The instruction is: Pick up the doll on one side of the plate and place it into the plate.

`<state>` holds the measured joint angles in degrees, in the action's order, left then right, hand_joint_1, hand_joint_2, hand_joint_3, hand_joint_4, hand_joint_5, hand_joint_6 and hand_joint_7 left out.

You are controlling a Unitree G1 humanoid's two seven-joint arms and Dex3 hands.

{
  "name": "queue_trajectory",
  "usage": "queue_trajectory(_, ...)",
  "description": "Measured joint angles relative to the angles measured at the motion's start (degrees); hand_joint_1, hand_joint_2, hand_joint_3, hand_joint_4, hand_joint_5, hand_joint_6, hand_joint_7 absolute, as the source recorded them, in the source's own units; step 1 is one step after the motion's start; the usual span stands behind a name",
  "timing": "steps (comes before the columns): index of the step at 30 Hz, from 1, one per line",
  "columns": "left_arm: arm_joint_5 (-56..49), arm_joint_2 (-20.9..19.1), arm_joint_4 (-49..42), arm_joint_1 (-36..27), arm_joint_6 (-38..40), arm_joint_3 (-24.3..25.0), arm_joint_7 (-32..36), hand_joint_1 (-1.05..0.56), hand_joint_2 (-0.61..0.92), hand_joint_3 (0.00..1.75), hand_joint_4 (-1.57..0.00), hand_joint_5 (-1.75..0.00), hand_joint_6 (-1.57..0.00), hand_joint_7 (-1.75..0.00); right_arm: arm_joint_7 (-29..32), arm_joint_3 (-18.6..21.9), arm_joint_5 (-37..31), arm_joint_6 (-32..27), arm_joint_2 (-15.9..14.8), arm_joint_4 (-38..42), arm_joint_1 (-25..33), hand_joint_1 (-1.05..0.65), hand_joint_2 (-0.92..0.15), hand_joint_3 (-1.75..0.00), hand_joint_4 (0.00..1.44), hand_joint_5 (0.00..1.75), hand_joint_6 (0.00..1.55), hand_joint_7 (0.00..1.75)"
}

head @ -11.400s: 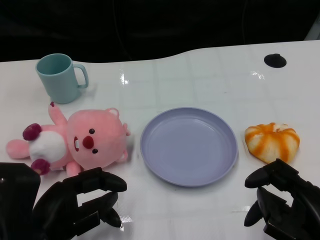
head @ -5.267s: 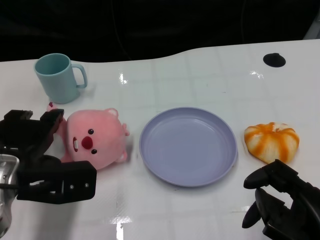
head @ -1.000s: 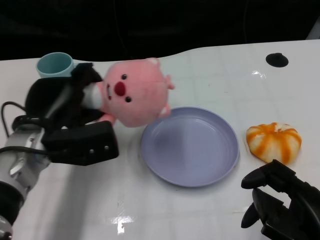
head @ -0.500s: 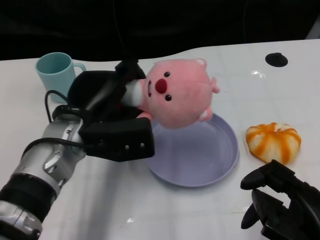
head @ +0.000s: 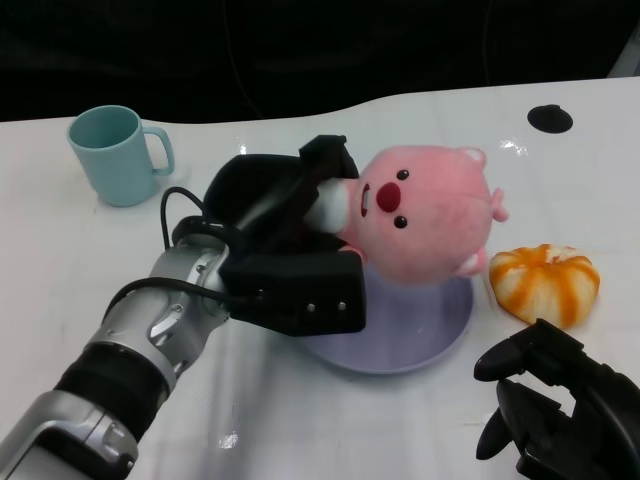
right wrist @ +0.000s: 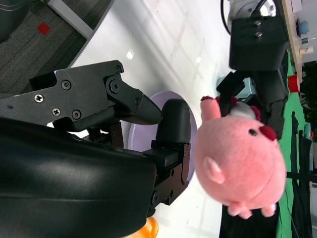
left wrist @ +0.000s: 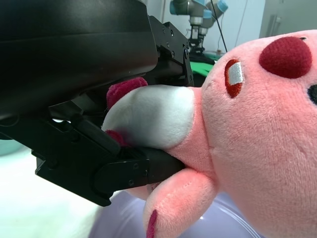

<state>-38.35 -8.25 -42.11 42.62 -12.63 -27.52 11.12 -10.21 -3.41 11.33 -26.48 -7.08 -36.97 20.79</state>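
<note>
One fuzzy pink doll (head: 425, 215) in left hand (head: 285, 250) over smooth round plate (head: 440, 325).

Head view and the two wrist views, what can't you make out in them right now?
- Plate: head view, mostly covered by the doll and left hand.
- Doll's body: left wrist view, gripped and partly hidden inside the hand.
- Right hand: head view, cut by the edge.
- Orange-striped bun: right wrist view, only a sliver shows.

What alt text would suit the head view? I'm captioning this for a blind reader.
The robot's left hand holds a pink doll above a purple plate on a white table. An orange-and-white bun lies beside the plate, a teal mug stands at the far left, and the right hand rests empty near the bun.
</note>
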Motion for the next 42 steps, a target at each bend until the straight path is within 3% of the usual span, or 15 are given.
queue_trajectory(12, -1.50, 2.17, -6.76, 3.58, 0.87, -1.65, -1.40, -0.16, 0.50, 1.03, -0.86, -1.75, -0.65, -1.72, 0.46, -1.86, -1.27, 0.01, 0.02, -0.66, 0.26, -0.27, -0.92, -0.68, 0.51, 1.75, 0.38, 1.68)
queue_trajectory(13, -1.39, 2.18, -6.79, 3.74, 1.04, -1.55, -1.98, -0.19, 0.54, 0.87, -0.83, -1.75, -0.70, -1.37, 0.49, -1.93, -1.29, 0.01, 0.02, -0.76, 0.26, -0.27, -0.92, -0.69, 0.51, 1.75, 0.38, 1.68)
queue_trajectory(14, -1.30, 2.19, -6.80, 3.82, 1.42, -1.44, -2.70, -0.20, 0.57, 0.79, -0.82, -1.75, -0.73, -1.22, 0.49, -1.96, -1.29, 0.01, 0.03, -0.80, 0.25, -0.26, -0.92, -0.69, 0.51, 1.75, 0.38, 1.68)
queue_trajectory(17, -0.19, 2.13, -6.76, 3.84, 2.06, -1.04, -5.13, -0.29, 0.81, 0.37, -0.62, -1.63, -0.77, -0.54, 0.45, -1.95, -1.21, 0.03, 0.03, -0.80, 0.25, -0.26, -0.92, -0.70, 0.51, 1.75, 0.38, 1.68)
queue_trajectory(18, 0.03, 1.99, -6.67, 3.84, 2.09, -1.03, -6.37, -0.35, 0.87, 0.31, -0.59, -1.34, -0.75, -0.36, 0.41, -1.96, -1.20, 0.05, 0.03, -0.80, 0.25, -0.26, -0.92, -0.70, 0.51, 1.75, 0.38, 1.68)
queue_trajectory(19, 0.26, 1.82, -6.55, 3.84, 2.13, -1.06, -7.66, -0.42, 0.90, 0.27, -0.63, -0.95, -0.72, -0.19, 0.40, -1.96, -1.21, 0.07, 0.03, -0.80, 0.25, -0.26, -0.92, -0.70, 0.51, 1.75, 0.38, 1.68)
queue_trajectory(21, 0.34, 1.41, -6.08, 3.84, 2.18, -1.13, -9.36, -0.52, 0.91, 0.28, -0.63, -0.62, -0.65, -0.06, 0.41, -1.97, -1.22, 0.07, 0.03, -0.81, 0.25, -0.26, -0.92, -0.70, 0.51, 1.75, 0.38, 1.68)
queue_trajectory(23, 0.23, 0.73, -5.12, 3.84, 2.19, -1.42, -10.63, -0.62, 0.92, 0.35, -0.57, -0.41, -0.54, -0.01, 0.48, -2.04, -1.28, 0.06, 0.03, -0.96, 0.25, -0.26, -0.92, -0.70, 0.50, 1.75, 0.38, 1.68)
queue_trajectory(25, -0.02, -0.11, -4.20, 3.83, 2.04, -1.80, -11.64, -0.76, 0.92, 0.44, -0.33, -0.24, -0.36, 0.00, 0.49, -2.12, -1.29, 0.06, 0.03, -1.21, 0.25, -0.26, -0.92, -0.70, 0.50, 1.75, 0.38, 1.68)
queue_trajectory(28, -0.42, -1.21, -3.11, 3.83, 2.03, -2.63, -13.35, -0.89, 0.92, 0.57, -0.10, -0.12, -0.18, 0.00, 0.48, -2.12, -1.26, 0.06, 0.03, -1.23, 0.25, -0.25, -0.92, -0.70, 0.50, 1.75, 0.38, 1.68)
queue_trajectory(30, -0.80, -1.52, -2.53, 3.82, 2.04, -2.91, -13.86, -0.94, 0.92, 0.62, -0.04, -0.05, -0.11, 0.00, 0.47, -2.12, -1.22, 0.06, 0.03, -1.24, 0.25, -0.25, -0.92, -0.70, 0.50, 1.75, 0.38, 1.68)
queue_trajectory(34, -1.03, -2.11, -1.41, 3.76, 1.69, -3.31, -13.88, -1.03, 0.92, 0.72, 0.00, 0.00, -0.01, 0.00, 0.45, -2.10, -1.21, 0.06, 0.02, -1.25, 0.25, -0.25, -0.92, -0.71, 0.50, 1.75, 0.38, 1.68)
queue_trajectory(42, -1.51, -3.82, 1.26, 3.56, 1.29, -3.48, -15.43, -1.05, 0.92, 0.76, 0.00, 0.00, 0.00, 0.00, 0.44, -2.09, -1.21, 0.07, 0.01, -1.25, 0.22, -0.25, -0.92, -0.71, 0.51, 1.75, 0.38, 1.68)
